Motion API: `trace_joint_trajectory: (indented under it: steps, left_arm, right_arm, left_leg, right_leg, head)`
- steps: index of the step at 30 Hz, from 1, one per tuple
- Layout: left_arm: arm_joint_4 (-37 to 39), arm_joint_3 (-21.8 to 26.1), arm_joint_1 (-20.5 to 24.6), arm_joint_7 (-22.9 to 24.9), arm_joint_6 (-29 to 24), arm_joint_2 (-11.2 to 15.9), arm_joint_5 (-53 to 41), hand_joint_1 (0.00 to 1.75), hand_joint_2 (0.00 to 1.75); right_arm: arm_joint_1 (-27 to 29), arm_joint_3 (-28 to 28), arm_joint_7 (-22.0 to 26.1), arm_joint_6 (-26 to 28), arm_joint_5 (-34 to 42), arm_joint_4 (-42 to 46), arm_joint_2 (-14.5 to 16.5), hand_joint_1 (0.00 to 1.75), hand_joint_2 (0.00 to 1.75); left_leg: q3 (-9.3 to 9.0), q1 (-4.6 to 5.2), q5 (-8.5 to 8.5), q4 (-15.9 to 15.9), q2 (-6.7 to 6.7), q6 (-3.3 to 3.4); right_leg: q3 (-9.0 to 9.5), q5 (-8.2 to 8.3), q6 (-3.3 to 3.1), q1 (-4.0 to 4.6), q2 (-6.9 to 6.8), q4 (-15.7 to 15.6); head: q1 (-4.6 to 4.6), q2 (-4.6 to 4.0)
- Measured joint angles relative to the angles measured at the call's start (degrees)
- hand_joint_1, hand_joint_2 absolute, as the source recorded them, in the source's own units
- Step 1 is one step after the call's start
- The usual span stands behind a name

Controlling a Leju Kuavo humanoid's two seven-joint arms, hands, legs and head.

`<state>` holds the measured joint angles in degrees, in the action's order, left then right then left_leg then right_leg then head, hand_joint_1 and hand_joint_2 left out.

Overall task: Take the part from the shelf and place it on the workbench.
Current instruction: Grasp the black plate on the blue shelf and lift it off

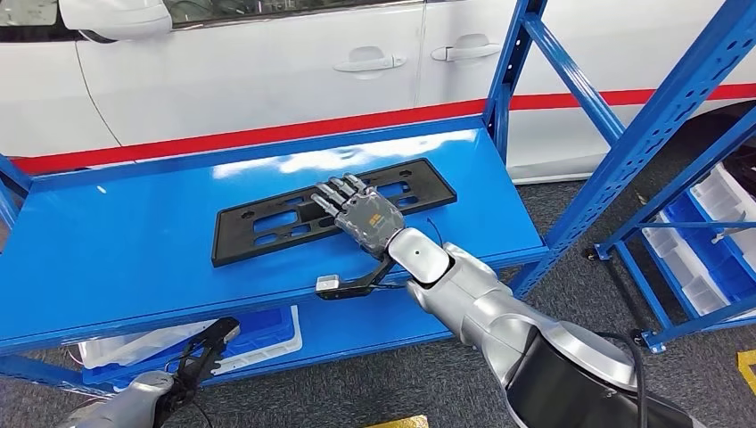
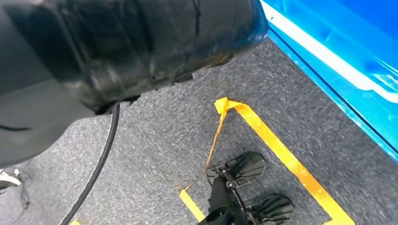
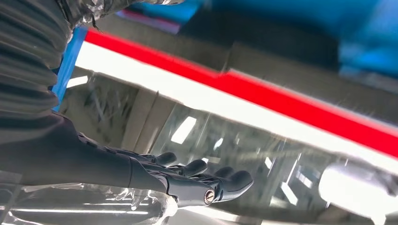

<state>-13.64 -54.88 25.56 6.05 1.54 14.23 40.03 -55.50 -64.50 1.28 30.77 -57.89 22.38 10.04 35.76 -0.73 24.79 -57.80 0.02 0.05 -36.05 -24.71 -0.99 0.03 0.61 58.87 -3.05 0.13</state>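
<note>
Black plastic part (image 1: 332, 209), flat w/ several cut-outs, lay on the blue shelf (image 1: 134, 250), long side running roughly parallel to the shelf's front edge, toward the right half. Right hand (image 1: 357, 209) was over the part's middle, palm down, fingers (image 1: 332, 190) spread and stretched out flat; couldn't tell if they touched the part or hovered just above. Nothing was gripped. Right wrist view showed the same fingers (image 3: 206, 176) extended and apart, thumb alongside, w/ a white car (image 3: 263, 108) and its red stripe (image 3: 291, 101) blurred behind.

Silver right arm (image 1: 499, 312) came in from lower right, crossing the shelf's front edge. Small grey-tipped bracket (image 1: 343, 285) stuck out beside the wrist, at the shelf edge.

Left hand (image 1: 207, 349) hung low at lower left, below the shelf's front edge, dark fingers loosely apart, holding nothing. Left wrist view looked down at grey carpet (image 2: 155, 140) w/ yellow tape lines (image 2: 281, 154) and a black cable (image 2: 101, 164).

Under the top shelf sat blue and white bins nested together. Blue rack uprights (image 1: 664, 116) stood at right; beyond them more blue bins (image 1: 713, 259) w/ clear boxes on a low rack. White car w/ red stripe (image 1: 267, 134) stood right behind the shelf.
</note>
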Motion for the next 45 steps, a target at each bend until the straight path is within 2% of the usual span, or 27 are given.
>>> trace_joint_trajectory:
  steps: [3, 13, 26, 27, 30, 31, 44, 45]
  left_arm:
    - [0.0, 0.0, -0.2, -0.4, 0.3, 0.0, 0.1, 0.0, 0.0]
    - [0.0, 0.0, -0.5, -0.2, 0.1, 0.0, 0.5, 0.0, 0.0]
    - [0.0, 0.0, -0.7, -0.3, -0.1, 0.1, 0.5, 0.0, 0.0]
    - [0.0, 0.0, -0.7, -0.3, -0.1, 0.1, 0.5, 0.0, 0.0]
    - [0.0, 0.0, -0.8, -0.4, -0.2, 0.1, 0.5, 0.0, 0.0]
    - [0.0, 0.0, -0.8, -0.6, -0.2, 0.1, 0.5, 0.0, 0.0]
    - [0.0, 0.0, -0.9, -0.9, -1.0, 0.3, -3.1, 0.0, 0.0]
    - [0.0, 0.0, -0.9, -0.8, -1.0, 0.3, -3.4, 0.0, 0.0]
  right_arm:
    - [0.0, 0.0, -0.7, 1.4, -0.8, 0.0, -0.5, 0.0, 1.75]
    - [0.2, 0.0, -1.9, -2.4, -0.8, -0.3, -1.6, 0.0, 1.75]
    - [1.4, 0.0, -2.8, -4.4, -1.7, -0.7, -2.7, 0.0, 1.75]
    - [1.4, 0.0, -2.8, -4.6, -1.6, -0.8, -2.8, 0.13, 1.75]
    - [1.5, 0.0, -2.8, -5.0, -1.3, -0.8, -3.0, 1.41, 1.75]
    - [1.5, 0.0, -2.8, -5.0, -1.4, -0.9, -3.1, 1.7, 1.75]
    - [0.7, 0.0, -3.2, -3.8, -4.8, -1.0, -3.5, 1.67, 1.75]
    - [0.5, 0.0, -3.2, -3.8, -4.9, -1.0, -3.5, 1.58, 1.75]
  left_leg:
    - [0.0, 0.0, 0.0, 0.0, 0.0, 0.0]
    - [0.0, 0.0, 0.0, 0.0, 0.0, 0.0]
    - [-0.01, 0.0, 0.0, 0.0, 0.0, 0.0]
    - [-0.01, 0.0, 0.0, 0.0, 0.0, 0.0]
    - [-0.03, 0.0, 0.0, 0.0, 0.0, 0.0]
    - [-0.03, 0.0, 0.0, 0.0, 0.0, 0.0]
    - [-0.09, 0.0, 0.0, 0.0, -0.02, 0.0]
    - [-0.1, 0.0, 0.0, 0.0, -0.02, 0.0]
  right_leg:
    - [0.0, -0.01, -0.01, 0.0, 0.0, 0.0]
    - [0.01, -0.01, -0.01, 0.0, 0.0, 0.0]
    - [0.01, -0.01, -0.01, 0.0, 0.0, 0.0]
    - [0.01, -0.01, -0.01, 0.0, 0.0, 0.0]
    - [0.02, -0.01, -0.01, 0.0, 0.0, 0.0]
    - [0.03, -0.01, -0.01, 0.0, 0.0, 0.0]
    - [0.11, -0.01, -0.02, 0.0, -0.04, 0.0]
    - [0.12, -0.01, -0.02, 0.0, -0.03, 0.0]
  head:
    - [0.01, 0.0]
    - [-0.01, 0.0]
    - [0.0, 0.0]
    - [0.0, 0.0]
    - [-0.01, 0.0]
    - [-0.01, 0.0]
    - [0.0, 0.0]
    - [0.0, 0.0]
